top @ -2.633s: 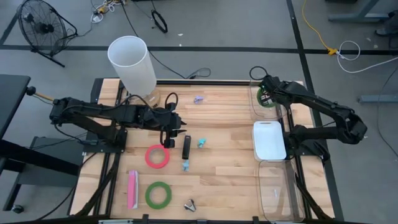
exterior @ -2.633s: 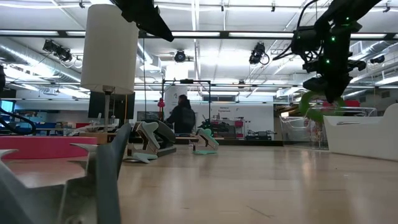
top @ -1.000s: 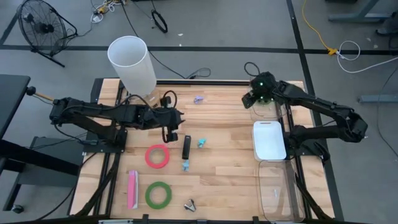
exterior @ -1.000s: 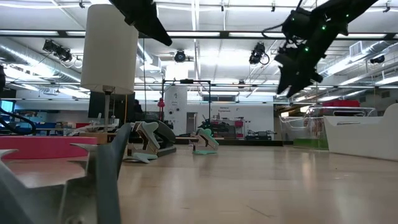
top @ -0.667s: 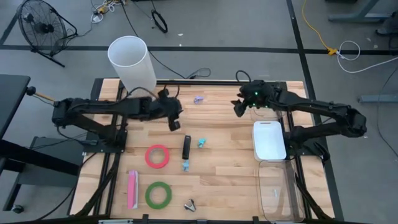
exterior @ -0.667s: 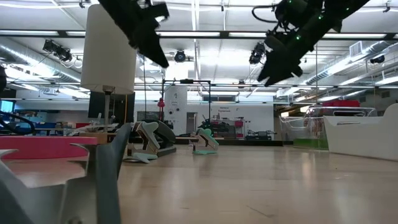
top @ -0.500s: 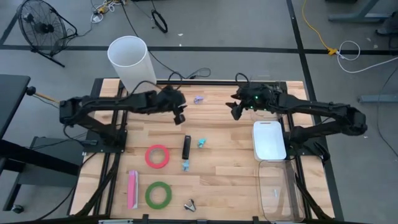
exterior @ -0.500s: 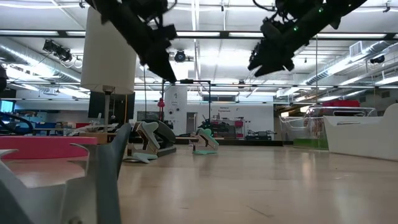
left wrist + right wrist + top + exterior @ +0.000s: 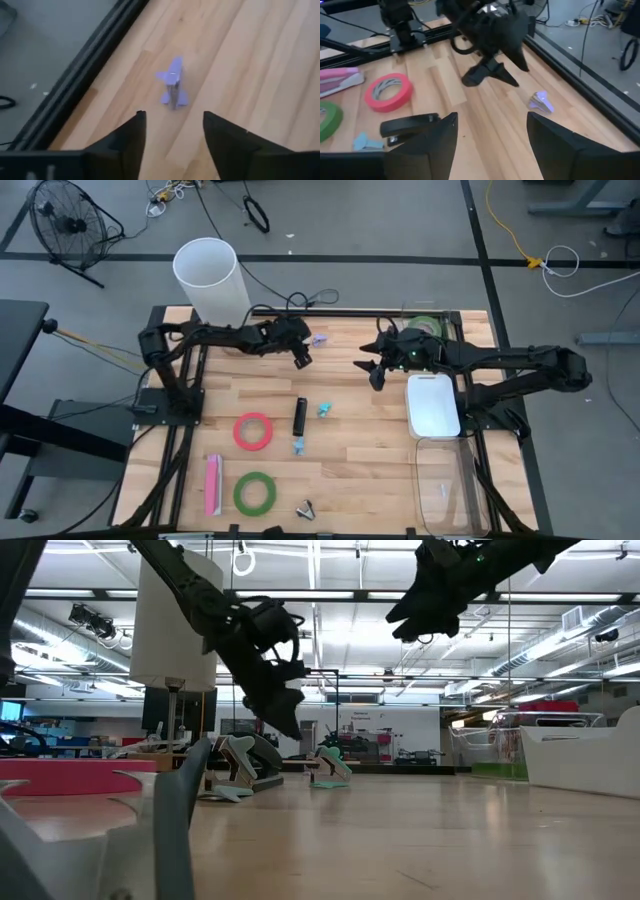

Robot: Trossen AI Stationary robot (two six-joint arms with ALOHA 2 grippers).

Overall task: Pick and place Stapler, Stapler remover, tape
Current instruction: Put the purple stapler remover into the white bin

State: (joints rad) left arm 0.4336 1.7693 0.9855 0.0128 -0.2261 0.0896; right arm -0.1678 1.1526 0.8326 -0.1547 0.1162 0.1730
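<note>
Left claw [image 9: 302, 357] hangs empty, fingers spread, over a small purple winged stapler remover [image 9: 318, 339] on the pale wooden-plank tabletop [image 9: 370, 450]; right claw [image 9: 377, 370] open, empty.

No text, label, brand name, number or sign can be read in any of the views. The things on the desk show no legible markings, and any signs in the room behind the desk are too small and blurred to make out.
</note>
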